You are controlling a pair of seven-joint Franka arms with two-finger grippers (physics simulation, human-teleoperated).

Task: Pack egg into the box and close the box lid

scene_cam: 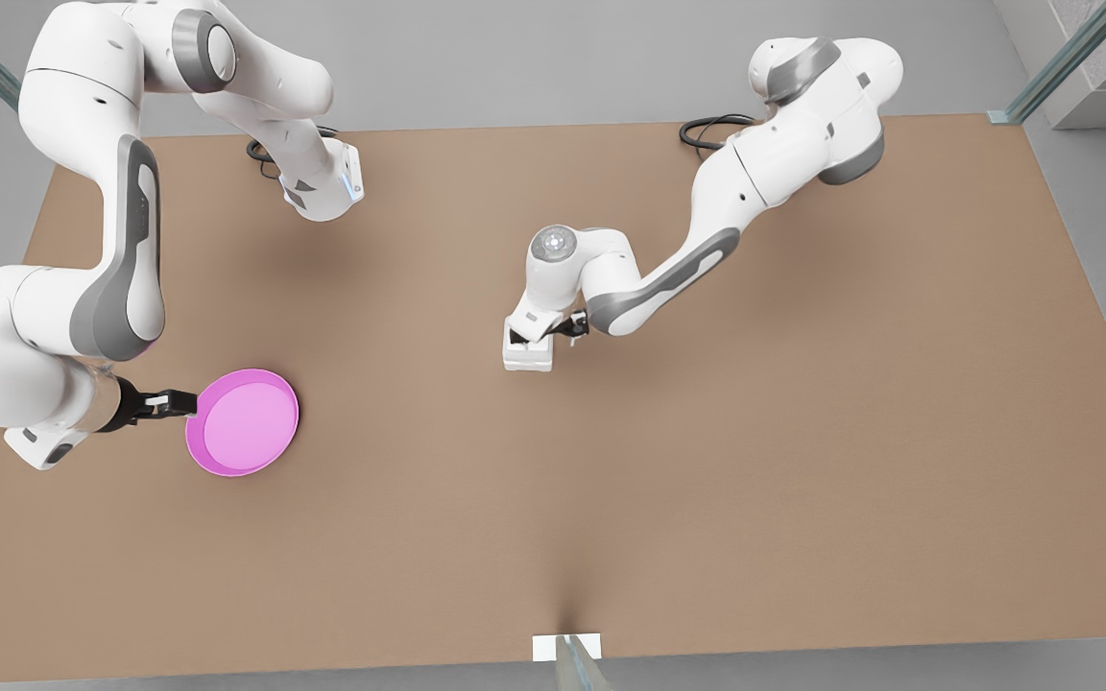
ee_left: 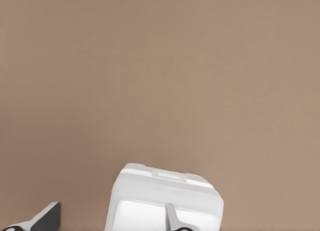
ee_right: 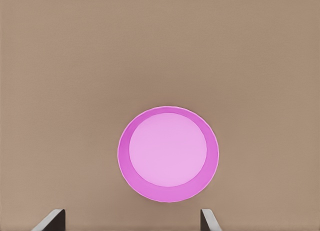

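Box (scene_cam: pixel 527 357), the small white plastic egg carton, sits near the middle of the brown tabletop (scene_cam: pixel 803 432), and its flat white hinged lid with rounded corners (ee_left: pixel 165 183) appears to lie down over the base. That would explain why the tiny tan egg is not on view: it is probably under the lid, though I cannot confirm it.

Nearest the camera in the front view, a small white tab (scene_cam: pixel 567 648) marks the table's near edge. Further in, on the front view's left, lies the round pink plate (scene_cam: pixel 244 422), its dish bare. The right gripper (scene_cam: pixel 167 403) hangs just beside the plate's rim with its fingers spread wide and nothing between them. Given the bare plate, I take this arm to be waiting there with its part done.

Beyond that, the left gripper (scene_cam: pixel 536 338) is low over the box. Its fingers (ee_left: pixel 172 218) are parted and grasp nothing. One reaches over the lid and the other stands off to the side above bare table. That pose suits pressing the lid flat rather than gripping it, so the closing step seems at or near its end. Farthest back, black cables (scene_cam: pixel 711 127) curl by the arm bases.
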